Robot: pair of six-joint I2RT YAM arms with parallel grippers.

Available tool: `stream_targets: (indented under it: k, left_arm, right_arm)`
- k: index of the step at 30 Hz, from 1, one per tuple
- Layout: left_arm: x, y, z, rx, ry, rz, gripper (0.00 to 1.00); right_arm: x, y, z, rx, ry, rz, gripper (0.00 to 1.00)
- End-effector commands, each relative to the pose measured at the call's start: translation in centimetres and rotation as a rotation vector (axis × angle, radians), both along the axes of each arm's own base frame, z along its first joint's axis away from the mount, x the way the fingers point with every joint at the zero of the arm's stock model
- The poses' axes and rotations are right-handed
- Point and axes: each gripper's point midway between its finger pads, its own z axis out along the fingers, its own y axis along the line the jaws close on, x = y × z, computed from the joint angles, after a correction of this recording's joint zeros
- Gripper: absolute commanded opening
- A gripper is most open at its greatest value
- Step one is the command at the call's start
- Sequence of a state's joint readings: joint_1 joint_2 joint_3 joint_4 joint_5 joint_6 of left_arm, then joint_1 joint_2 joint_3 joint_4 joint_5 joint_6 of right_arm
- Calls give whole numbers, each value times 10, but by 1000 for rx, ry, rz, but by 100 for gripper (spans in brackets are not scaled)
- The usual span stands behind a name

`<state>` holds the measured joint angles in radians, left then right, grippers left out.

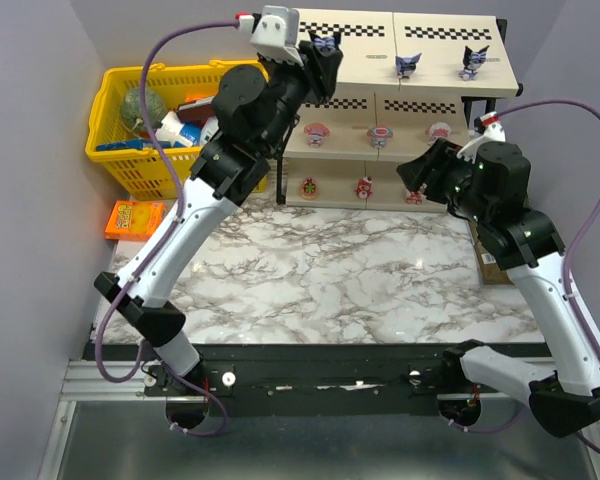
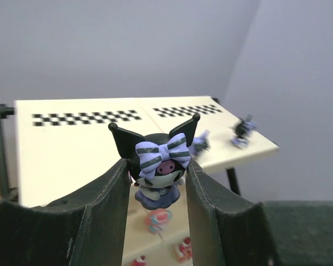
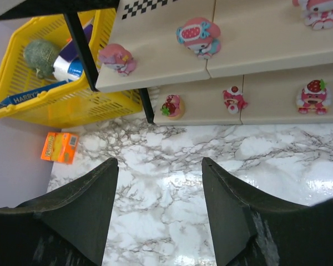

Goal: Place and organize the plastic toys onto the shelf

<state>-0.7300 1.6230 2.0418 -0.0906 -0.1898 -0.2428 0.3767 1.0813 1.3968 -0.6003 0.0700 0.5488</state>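
My left gripper (image 1: 322,52) is shut on a dark purple-black figurine (image 2: 158,166) with pointed ears and a striped bow. It holds the figurine just above the left end of the shelf's top board (image 1: 365,40). Two more dark figurines (image 1: 408,65) (image 1: 473,62) stand on that board's right half. Three pink-and-white figurines (image 3: 117,58) (image 3: 198,34) (image 3: 316,11) stand on the middle board. Three red-pink ones (image 3: 171,106) (image 3: 233,98) (image 3: 313,95) stand on the bottom board. My right gripper (image 1: 412,172) is open and empty, hovering over the table in front of the shelf's right end.
A yellow mesh basket (image 1: 130,160) with larger items stands left of the shelf. An orange box (image 1: 133,218) lies in front of the basket. The marble tabletop (image 1: 330,270) stretches in front of the shelf. A brown flat item (image 1: 490,262) lies at the table's right edge.
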Motion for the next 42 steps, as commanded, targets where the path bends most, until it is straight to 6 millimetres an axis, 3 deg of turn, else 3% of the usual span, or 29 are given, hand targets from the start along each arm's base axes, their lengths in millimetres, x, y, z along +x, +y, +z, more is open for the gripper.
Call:
stream_targets:
  k: [1,5,9,14,21,28,35,42]
  left_arm:
    - [51,24,1,-18,-27,96,0]
    - [71,29,10,-35,-79,76,0]
    - [96,28,-10,-11,-56,98,0]
    - [111,26,-33,20,-33,136,0]
    - [118,30,-54,51,-34,178,0]
    - [126,33,-66,59,-32,213,0]
    - [123,37,-71,75,-35,240,15]
    - [122,32,-78,137,-11,231,22]
  right_arm:
    - [-6,3,10,9,-91,52,70]
    - [-8,0,-3,-33,-101,61,70]
    - [-15,-1,-13,-41,-89,69,71]
    - [-20,0,-24,-29,-61,75,71]
    - [-22,-1,-47,-24,-10,67,71]
    - [-20,1,-56,-11,17,63,71]
    - [-23,0,-61,-11,25,58,71]
    - [-24,-5,-64,-16,26,37,71]
